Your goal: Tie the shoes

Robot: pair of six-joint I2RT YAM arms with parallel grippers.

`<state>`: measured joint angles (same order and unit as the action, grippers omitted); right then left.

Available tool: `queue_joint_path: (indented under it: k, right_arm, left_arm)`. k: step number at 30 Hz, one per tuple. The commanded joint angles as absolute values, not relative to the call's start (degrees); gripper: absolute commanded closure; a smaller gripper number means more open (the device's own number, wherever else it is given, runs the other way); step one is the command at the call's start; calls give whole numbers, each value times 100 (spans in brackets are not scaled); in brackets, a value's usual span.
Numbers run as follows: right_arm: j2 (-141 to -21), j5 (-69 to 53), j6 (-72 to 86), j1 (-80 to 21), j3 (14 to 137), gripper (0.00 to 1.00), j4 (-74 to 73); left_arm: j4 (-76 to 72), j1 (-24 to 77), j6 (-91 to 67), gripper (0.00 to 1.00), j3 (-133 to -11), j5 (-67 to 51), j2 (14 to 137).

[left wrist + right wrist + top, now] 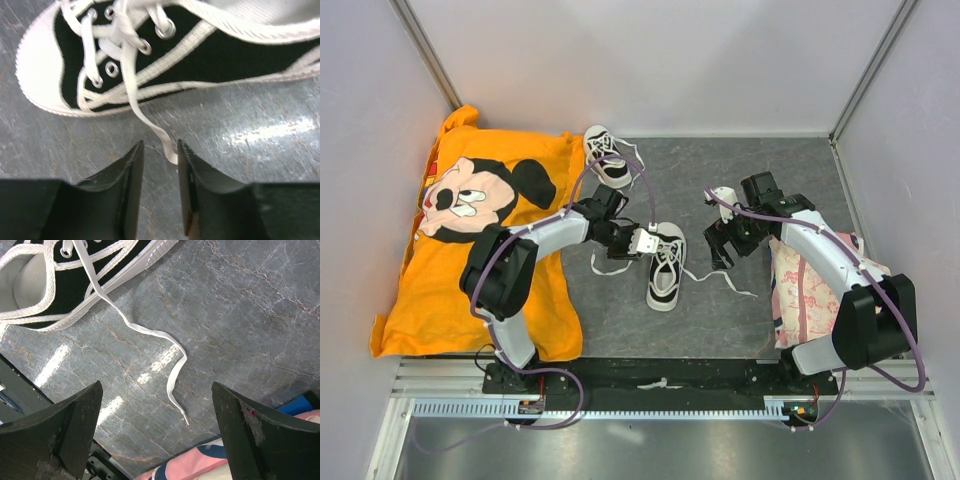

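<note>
The two arms rise from the near edge of the grey table. The left arm passes over an orange cloth printed with a cartoon mouse. The right arm passes over a pink patterned cloth.

Past the cloths, both arms bend inward toward the near shoe. It lies flat on the table about midway between the arms, its white toe cap turned to the far side and its laces untied.

The left gripper sits low, just beside this shoe on its left. Its fingers are only narrowly apart and not clamped. The loose end of one lace trails off the eyelets and lies in the gap between the tips. Whether it touches the right-hand finger cannot be told.

The right gripper hovers to the shoe's right with its fingers spread wide, holding nothing. Below it the other lace snakes across the bare table away from the shoe. Its tip lies free near the edge of the pink cloth. A small blue object shows at the edge of the right wrist view; it is too cut off to name.

Farther back, the far shoe lies at the back edge of the orange cloth, well apart from both grippers. Its laces are loose on the table beside it.
</note>
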<state>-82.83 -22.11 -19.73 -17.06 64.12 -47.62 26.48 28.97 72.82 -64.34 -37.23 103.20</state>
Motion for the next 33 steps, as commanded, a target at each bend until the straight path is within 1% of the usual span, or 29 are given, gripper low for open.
queue_joint_path:
  k: [1, 4, 7, 8, 10, 11, 15, 20, 22, 26, 30, 33]
  right_arm:
    - [-8314, -2153, -2039, -1714, 6337, 2, -4614]
    - [-8332, -2074, -2030, -1714, 6311, 2, -4605]
    - [-8306, -1987, -2074, -1696, 6275, 2, -4597]
    - [-8297, -1960, -2083, -1705, 6258, 3, -4605]
    - [-8280, -1899, -2092, -1705, 6249, 3, -4614]
    - [-8279, -1872, -2109, -1705, 6240, 4, -4606]
    - [-8305, -1802, -2083, -1705, 6100, 6, -4518]
    - [-8507, -1556, -1960, -1705, 5950, 13, -4333]
    - [-8621, -1494, -1907, -1705, 5933, 15, -4280]
    - [-8727, -1354, -1802, -1705, 5819, 24, -4079]
    - [-8859, -1275, -1775, -1714, 5713, 29, -3912]
    - [-9008, -1274, -1775, -1722, 5651, 33, -3832]
  left_arm:
    - [2768, 2997, 7234, 64, -6873, -4078, 10424]
    - [2874, 3076, 7294, 68, -6829, -4113, 10406]
    - [2900, 3102, 7392, 80, -6776, -4096, 10389]
    - [2909, 3103, 7365, 85, -6776, -4104, 10371]
    - [2909, 3103, 7339, 91, -6776, -4104, 10293]
    - [2909, 3094, 7287, 98, -6768, -4096, 10257]
    - [2909, 3076, 7137, 99, -6741, -4157, 9915]
    - [2883, 3085, 6734, 99, -6768, -4595, 9510]
    - [2690, 3094, 6462, 98, -6724, -4693, 9369]
    - [2470, 3103, 6144, 98, -6671, -4965, 9264]
    - [2067, 3103, 5837, 98, -6487, -5098, 9150]
    - [1557, 3111, 5284, 99, -6355, -5098, 9097]
